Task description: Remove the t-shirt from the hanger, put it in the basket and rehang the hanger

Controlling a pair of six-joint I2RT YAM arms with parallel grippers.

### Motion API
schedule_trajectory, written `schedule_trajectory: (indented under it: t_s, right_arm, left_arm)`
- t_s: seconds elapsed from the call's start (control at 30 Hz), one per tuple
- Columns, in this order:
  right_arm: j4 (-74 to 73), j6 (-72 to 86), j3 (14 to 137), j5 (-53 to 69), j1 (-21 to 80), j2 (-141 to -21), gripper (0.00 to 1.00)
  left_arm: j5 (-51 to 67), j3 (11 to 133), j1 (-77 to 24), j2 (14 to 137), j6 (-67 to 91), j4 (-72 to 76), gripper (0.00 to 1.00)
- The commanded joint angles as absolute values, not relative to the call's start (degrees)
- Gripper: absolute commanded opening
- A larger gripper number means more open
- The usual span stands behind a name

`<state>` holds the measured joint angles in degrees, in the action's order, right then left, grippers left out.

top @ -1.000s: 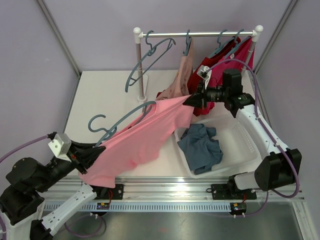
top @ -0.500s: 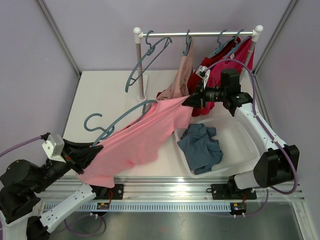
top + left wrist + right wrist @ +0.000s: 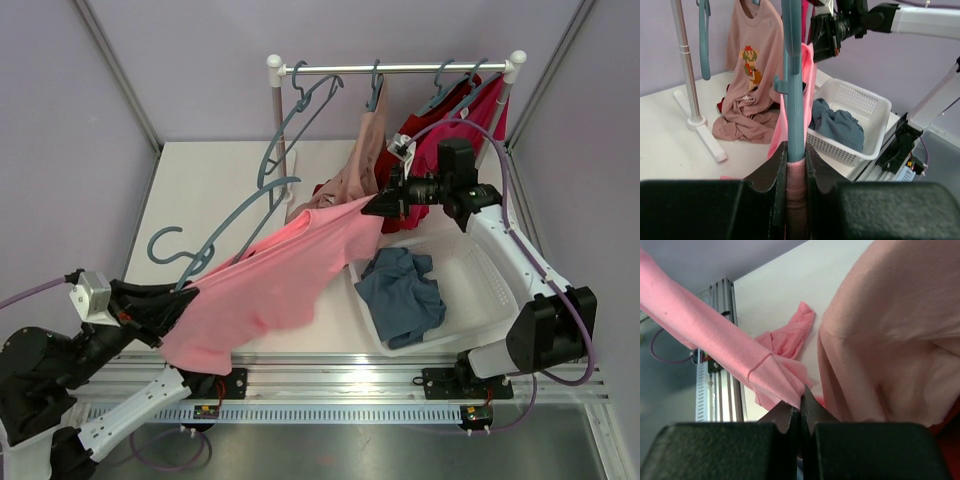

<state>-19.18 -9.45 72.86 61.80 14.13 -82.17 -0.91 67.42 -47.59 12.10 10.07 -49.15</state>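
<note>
Two claws share one pink t-shirt (image 3: 285, 275), which hangs in the air above the surface (image 3: 200, 190) as a long taut band, smooth along its upper edge and sagging in soft folds below. In the top view it runs from 8 o'clock up toward 2 o'clock.

A blue-grey hanger (image 3: 791, 100) sits partly inside it. The hook sticks out bare toward 10 o'clock and one arm up to the right, while the other arm disappears into the cloth near my left claw (image 3: 795, 152). That claw is clamped tight on the end of the hanger's arm, with pink cloth bunched under it, at the shirt's 8 o'clock end.

My right claw (image 3: 372, 205) is pinched closed on a corner of the t-shirt at the 2 o'clock end, and the fabric stretches away from its tips toward the left arm.

Under that end, at 4 o'clock, a white basket (image 3: 490, 270) holds a crumpled blue garment (image 3: 400, 290). At 12 o'clock a rack (image 3: 400, 68) carries a beige shirt (image 3: 362, 150) and a red one (image 3: 480, 115).
</note>
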Motion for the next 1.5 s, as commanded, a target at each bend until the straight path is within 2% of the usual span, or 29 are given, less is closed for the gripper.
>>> schedule_trajectory:
  t_s: [0.0, 0.1, 0.23, 0.33, 0.37, 0.4, 0.53, 0.63, 0.7, 0.83, 1.2, 1.37, 1.47]
  right_arm:
    - [-21.96, -18.96, 74.35, 53.71, 16.24, -83.76, 0.0]
    - [-26.54, -26.01, 75.06, 52.12, 24.51, -83.93, 0.0]
    - [-26.55, -28.12, 75.5, 49.93, 26.81, -84.29, 0.0]
    - [-26.54, -30.4, 73.57, 48.43, 27.42, -82.8, 0.06]
    - [-27.07, -31.19, 73.04, 48.6, 27.42, -82.44, 0.1]
    - [-27.77, -32.16, 71.99, 48.95, 27.51, -81.66, 0.26]
    - [-34.43, -39.79, 71.63, 48.78, 27.51, -79.28, 0.61]
    - [-39.87, -45.24, 73.21, 47.82, 27.51, -77.0, 0.75]
    - [-42.96, -48.76, 75.75, 47.81, 27.42, -75.68, 0.8]
    - [-55.24, -56.57, 81.9, 52.02, 27.42, -74.27, 0.82]
    - [-72.33, -70.48, 99.83, 59.41, 27.42, -74.09, 0.82]
    - [-77.52, -69.79, 108.52, 61.08, 27.42, -74.44, 0.82]
    - [-76.03, -64.88, 109.25, 60.3, 27.42, -73.92, 0.82]
  left_arm:
    - [-2.38, 65.49, -47.9, 12.81, 10.98, -34.23, 0.0]
    - [-3.16, 59.34, -47.9, 16.77, 11.43, -26.67, 0.0]
    - [-8.51, 54.41, -47.9, 21.88, 10.11, -18.12, 0.0]
    - [-10.1, 51.69, -47.99, 24.25, 10.54, -13.02, 0.0]
    - [-10.19, 51.24, -47.99, 25.65, 10.72, -12.22, 0.0]
    - [-10.02, 50.37, -47.9, 26.36, 10.98, -11.26, 0.0]
    - [-7.39, 48.08, -47.81, 29.96, 11.6, -9.58, 0.0]
    - [-4.59, 47.03, -47.55, 31.99, 10.12, -9.67, 0.0]
    - [-2.48, 47.02, -46.94, 32.6, 9.41, -10.28, 0.0]
    - [-1.85, 47.46, -46.85, 31.04, 7.65, -12.48, 0.0]
    - [2.8, 49.3, -46.85, 20.39, 4.84, -13.62, 0.0]
    - [12.73, 54.22, -46.85, 25.21, 2.9, -21.34, 0.0]
    - [17.39, 55.28, -46.85, 29.08, 2.29, -21.89, 0.0]
